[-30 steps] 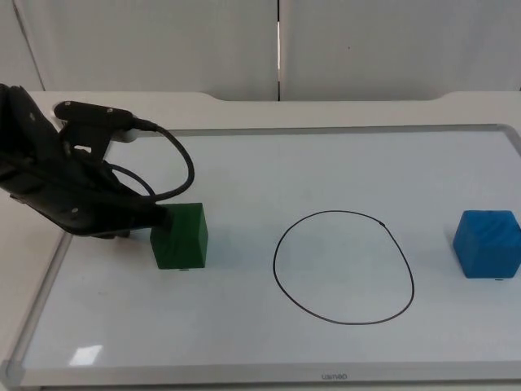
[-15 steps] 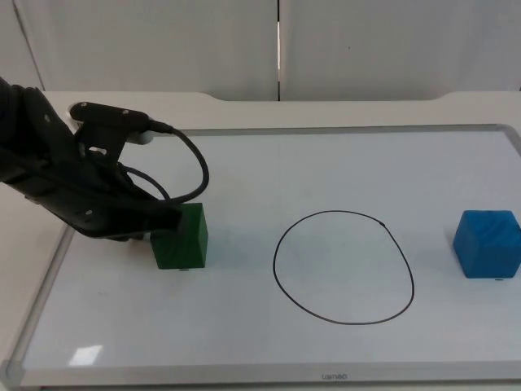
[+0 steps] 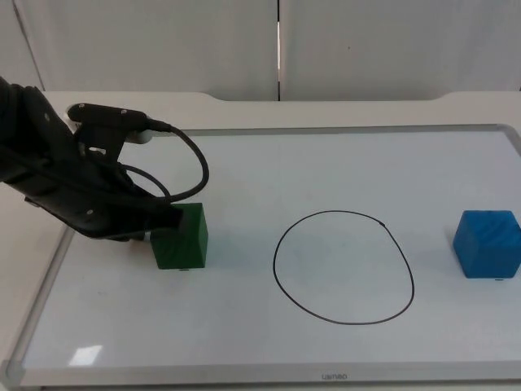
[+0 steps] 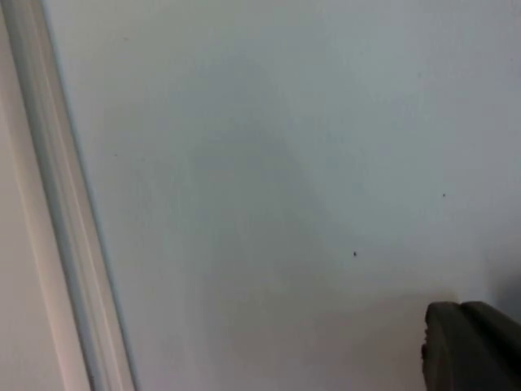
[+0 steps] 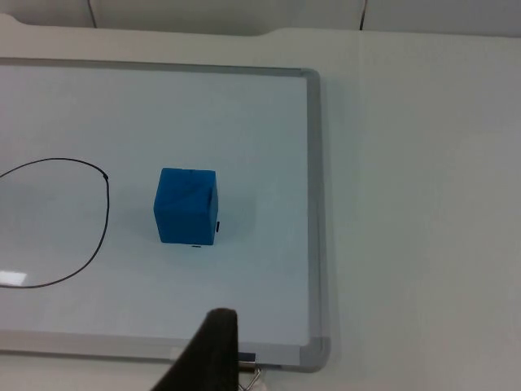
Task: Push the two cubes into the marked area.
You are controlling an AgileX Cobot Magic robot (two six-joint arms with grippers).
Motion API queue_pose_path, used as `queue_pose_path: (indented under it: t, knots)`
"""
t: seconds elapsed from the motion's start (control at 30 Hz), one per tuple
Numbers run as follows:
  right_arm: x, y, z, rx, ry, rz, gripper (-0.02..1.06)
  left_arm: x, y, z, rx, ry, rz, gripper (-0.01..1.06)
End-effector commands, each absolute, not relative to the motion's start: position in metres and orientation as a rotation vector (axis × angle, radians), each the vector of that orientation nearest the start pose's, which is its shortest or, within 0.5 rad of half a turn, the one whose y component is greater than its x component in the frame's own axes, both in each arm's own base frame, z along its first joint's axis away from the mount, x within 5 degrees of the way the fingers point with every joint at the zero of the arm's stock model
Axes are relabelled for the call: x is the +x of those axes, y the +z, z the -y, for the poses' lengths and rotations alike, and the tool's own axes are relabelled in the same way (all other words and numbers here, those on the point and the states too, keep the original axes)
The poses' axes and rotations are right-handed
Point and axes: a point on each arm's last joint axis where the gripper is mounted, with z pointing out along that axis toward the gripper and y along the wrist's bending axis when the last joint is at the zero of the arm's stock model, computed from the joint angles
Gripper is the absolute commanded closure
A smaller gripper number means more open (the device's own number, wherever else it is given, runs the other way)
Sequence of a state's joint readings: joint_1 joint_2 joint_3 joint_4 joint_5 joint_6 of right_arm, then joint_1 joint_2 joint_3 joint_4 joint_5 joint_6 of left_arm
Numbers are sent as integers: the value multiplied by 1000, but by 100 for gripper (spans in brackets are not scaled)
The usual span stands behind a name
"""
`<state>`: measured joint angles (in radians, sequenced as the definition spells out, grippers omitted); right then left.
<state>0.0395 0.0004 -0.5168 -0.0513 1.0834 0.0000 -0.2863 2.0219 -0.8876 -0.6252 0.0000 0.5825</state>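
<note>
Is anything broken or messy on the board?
Nothing stands out. The green cube and blue cube sit whole and upright outside the circle. The left gripper is at the green cube; the right arm waits.

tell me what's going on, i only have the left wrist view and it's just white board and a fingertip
Observer: The left gripper sits against the left side of the green cube.
Operator: is the cube in the circle yet
Observer: No, it stands left of the marked area, fully outside the black line.
Operator: and the other cube
Observer: The blue cube stands outside the line on the opposite side, near the whiteboard's frame, with the right gripper waiting short of it.
</note>
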Motion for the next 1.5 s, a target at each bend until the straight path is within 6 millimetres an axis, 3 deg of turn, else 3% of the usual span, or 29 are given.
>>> queue_pose_path:
  t: [0.0,0.53,1.47]
  knots:
    - [-7,280,4,-41,-27,-2044,-1,327,72,106,322,-159,-2650,105]
    - [-7,280,4,-41,-27,-2044,-1,323,73,120,309,-186,-2649,105]
    - [-7,280,4,-41,-27,-2044,-1,320,72,126,241,-215,-2662,105]
